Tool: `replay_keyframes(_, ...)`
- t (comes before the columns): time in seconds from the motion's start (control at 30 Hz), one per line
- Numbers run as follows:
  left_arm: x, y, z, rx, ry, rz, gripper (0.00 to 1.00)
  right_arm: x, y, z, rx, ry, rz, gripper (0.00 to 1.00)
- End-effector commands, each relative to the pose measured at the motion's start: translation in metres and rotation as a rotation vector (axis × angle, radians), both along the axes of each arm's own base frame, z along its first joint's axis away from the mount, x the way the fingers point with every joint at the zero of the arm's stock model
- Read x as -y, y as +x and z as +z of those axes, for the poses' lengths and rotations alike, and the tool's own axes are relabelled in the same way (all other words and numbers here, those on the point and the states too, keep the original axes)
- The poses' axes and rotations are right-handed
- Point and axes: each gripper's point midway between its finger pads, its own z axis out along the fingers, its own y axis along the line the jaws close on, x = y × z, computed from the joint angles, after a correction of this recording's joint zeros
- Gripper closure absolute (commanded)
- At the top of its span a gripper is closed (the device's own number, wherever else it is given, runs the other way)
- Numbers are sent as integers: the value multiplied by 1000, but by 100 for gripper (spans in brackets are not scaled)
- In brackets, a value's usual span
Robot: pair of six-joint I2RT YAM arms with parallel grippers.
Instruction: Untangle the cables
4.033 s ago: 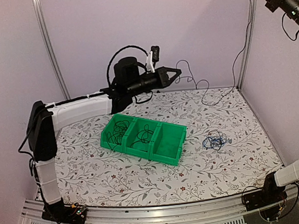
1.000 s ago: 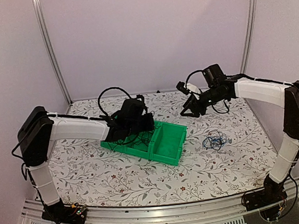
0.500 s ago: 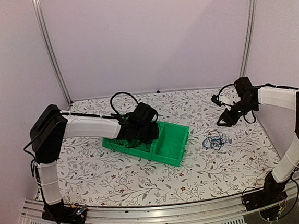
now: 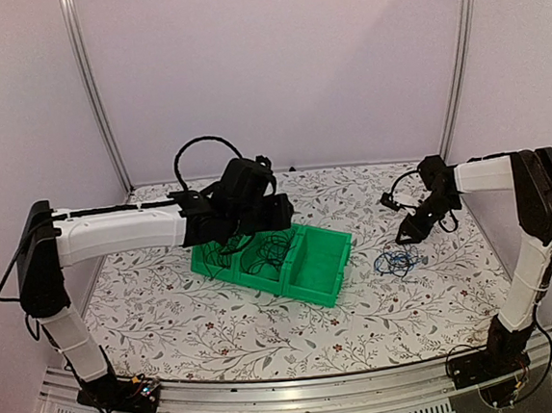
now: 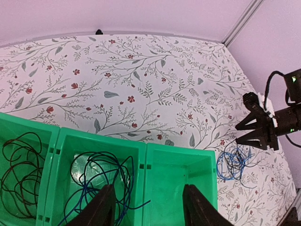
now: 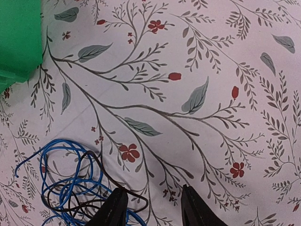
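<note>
**Left pincer** [image 5: 149, 209]: hangs over the green bin [image 4: 319, 261], fingers parted wide, holding nothing.

**Bin contents:** the left compartment holds a black cable [image 5: 21, 160]. The middle one holds black and blue cables [image 5: 101, 174] lying together. The right one is bare.

**Outstanding item:** a blue and black tangle [image 6: 70, 183] lies on the worktop [image 4: 268, 333], just right of the bin.

**Right pincer** [image 6: 153, 209]: low at the tangle's far side, fingers parted, gripping nothing. A black strand [image 6: 106, 176] runs just beside one finger.

**Assessment:** the step in hand appears to be the approach to this tangle. The next move calls for closing on that single outlying strand and drawing it clear without dragging the whole knot.
</note>
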Motion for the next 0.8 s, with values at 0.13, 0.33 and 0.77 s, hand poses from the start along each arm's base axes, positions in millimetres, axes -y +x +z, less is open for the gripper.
replay_keyframes(0.13,-8,-5,34,59,-42,25,48,-18,1,4,-14,90,83,70)
replay_keyframes(0.33,2,-3,45,94,-54,-17,48,-23,-7,-3,-91,119,94,76)
replay_keyframes(0.77,24,-7,60,151,-100,-139,45,-39,-8,110,66,234,151,100)
